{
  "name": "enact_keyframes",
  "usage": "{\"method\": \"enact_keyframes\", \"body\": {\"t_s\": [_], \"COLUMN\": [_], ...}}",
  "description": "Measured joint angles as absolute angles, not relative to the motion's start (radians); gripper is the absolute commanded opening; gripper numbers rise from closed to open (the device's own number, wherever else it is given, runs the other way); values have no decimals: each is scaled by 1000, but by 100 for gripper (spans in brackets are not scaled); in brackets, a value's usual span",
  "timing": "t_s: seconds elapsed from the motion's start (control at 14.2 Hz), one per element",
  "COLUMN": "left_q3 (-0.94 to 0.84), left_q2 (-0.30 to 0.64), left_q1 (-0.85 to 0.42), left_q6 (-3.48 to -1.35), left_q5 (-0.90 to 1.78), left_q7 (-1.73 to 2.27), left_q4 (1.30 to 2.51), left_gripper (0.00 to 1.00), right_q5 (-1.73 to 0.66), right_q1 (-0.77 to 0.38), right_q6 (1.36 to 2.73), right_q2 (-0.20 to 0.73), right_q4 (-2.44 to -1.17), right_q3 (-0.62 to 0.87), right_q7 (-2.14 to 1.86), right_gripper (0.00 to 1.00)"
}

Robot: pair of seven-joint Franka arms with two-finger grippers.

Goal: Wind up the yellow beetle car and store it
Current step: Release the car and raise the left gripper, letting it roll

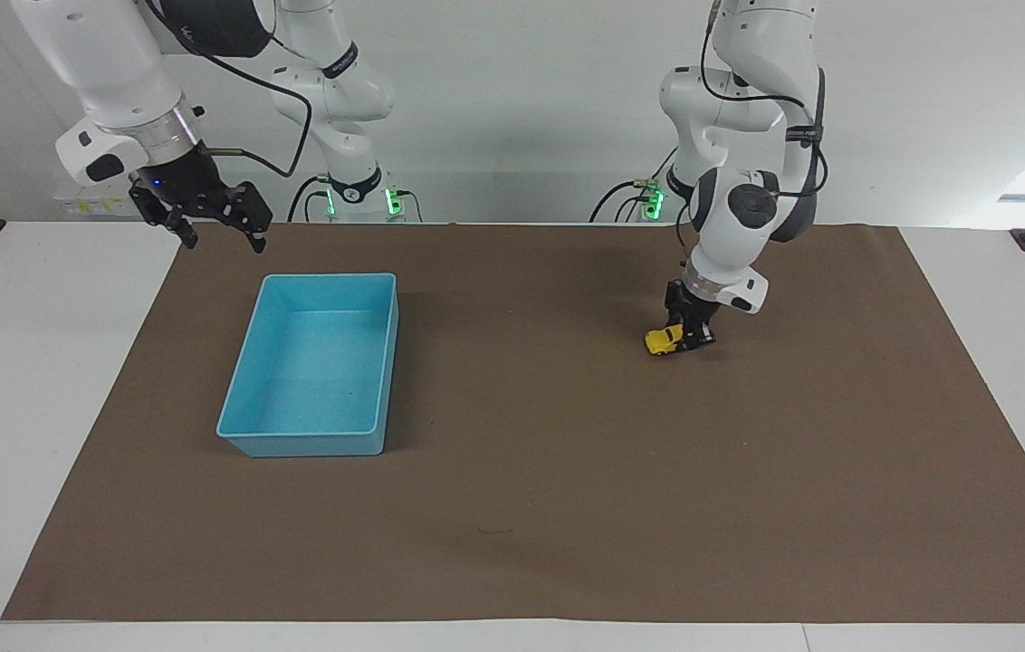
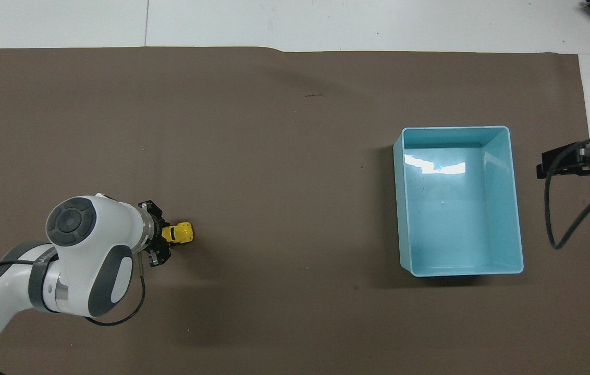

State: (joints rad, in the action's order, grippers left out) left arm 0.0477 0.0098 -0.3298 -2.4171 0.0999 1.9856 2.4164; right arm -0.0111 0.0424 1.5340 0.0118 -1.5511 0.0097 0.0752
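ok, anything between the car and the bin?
Nothing. Only bare brown mat lies between the car and the bin; the overhead view shows it plainly, and the facing view agrees.

From above you see the left gripper (image 2: pixel 162 240) clamped on the rear of the yellow beetle car (image 2: pixel 179 233), low over the brown mat (image 2: pixel 274 182) toward the left arm's end. The blue bin (image 2: pixel 515 208) sits well apart, toward the right arm's end. Just beside the bin, over the mat's edge, you catch the right gripper (image 2: pixel 548 165).
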Motion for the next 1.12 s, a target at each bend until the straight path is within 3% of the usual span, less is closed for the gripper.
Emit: {"method": "enact_keyframes", "body": {"t_s": [0.35, 0.42, 0.49, 0.56, 0.77, 1.12], "left_q3": [37, 34, 34, 34, 48, 21], "left_q2": [-10, -10, -10, -10, 3, -3], "left_q1": [-258, -256, -255, -255, -243, -262], "left_q6": [-2423, -2423, -2423, -2423, -2400, -2110], "left_q5": [133, 134, 135, 135, 120, 118], "left_q7": [1907, 1906, 1906, 1906, 1910, 1969], "left_q4": [2440, 2440, 2440, 2440, 2429, 2183], "left_gripper": [0, 10, 58, 100, 100, 100], "right_q5": [-11, -11, -11, -11, -11, -11], "right_q1": [42, 42, 42, 42, 42, 42], "right_q6": [1534, 1534, 1534, 1534, 1534, 1534], "right_q2": [12, 12, 12, 12, 12, 12], "right_q4": [-1551, -1551, -1551, -1551, -1551, -1551], "right_q3": [10, 10, 10, 10, 10, 10], "right_q7": [75, 75, 75, 75, 75, 75], "right_gripper": [100, 100, 100, 100, 100, 100]}}
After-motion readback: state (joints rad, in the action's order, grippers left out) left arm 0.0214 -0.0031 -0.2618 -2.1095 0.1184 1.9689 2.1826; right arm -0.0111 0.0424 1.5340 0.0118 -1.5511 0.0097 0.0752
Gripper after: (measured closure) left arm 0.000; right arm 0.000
